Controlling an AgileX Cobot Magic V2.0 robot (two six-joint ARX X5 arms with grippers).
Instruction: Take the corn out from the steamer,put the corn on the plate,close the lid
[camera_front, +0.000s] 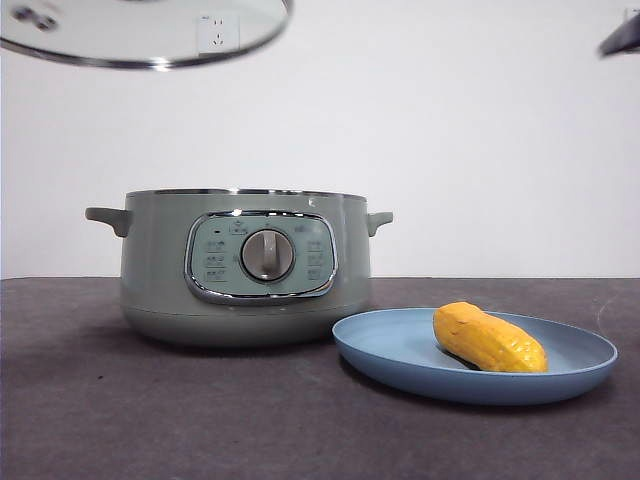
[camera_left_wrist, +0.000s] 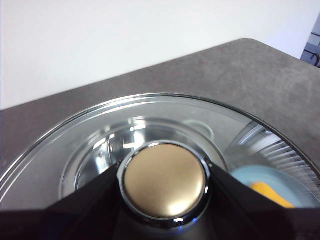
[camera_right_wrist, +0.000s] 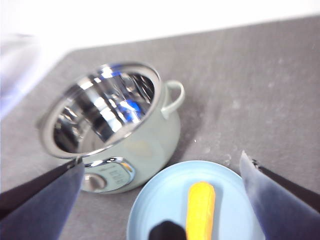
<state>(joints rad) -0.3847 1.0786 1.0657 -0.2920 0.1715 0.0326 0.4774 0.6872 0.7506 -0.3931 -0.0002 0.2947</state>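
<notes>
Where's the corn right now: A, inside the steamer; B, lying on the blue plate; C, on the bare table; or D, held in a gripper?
B: the corn lies on the plate beside the steamer, whose inside looks empty in the right wrist view, while the left gripper holds the lid up above it.

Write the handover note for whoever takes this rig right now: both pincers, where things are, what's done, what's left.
Left pincer: shut on the knob of the round glass lid with chrome rim, held in the air above the pot, off to one side.
Right pincer: open, empty, above the plate.
Short yellow-orange corn cob: lying on the wide light-blue plate, beside the pot.
Pale sage-green electric steamer pot: uncovered, its shiny inside showing no food.
Done: corn is out and plated.
Left: lower the lid onto the steamer's rim and release.
</notes>
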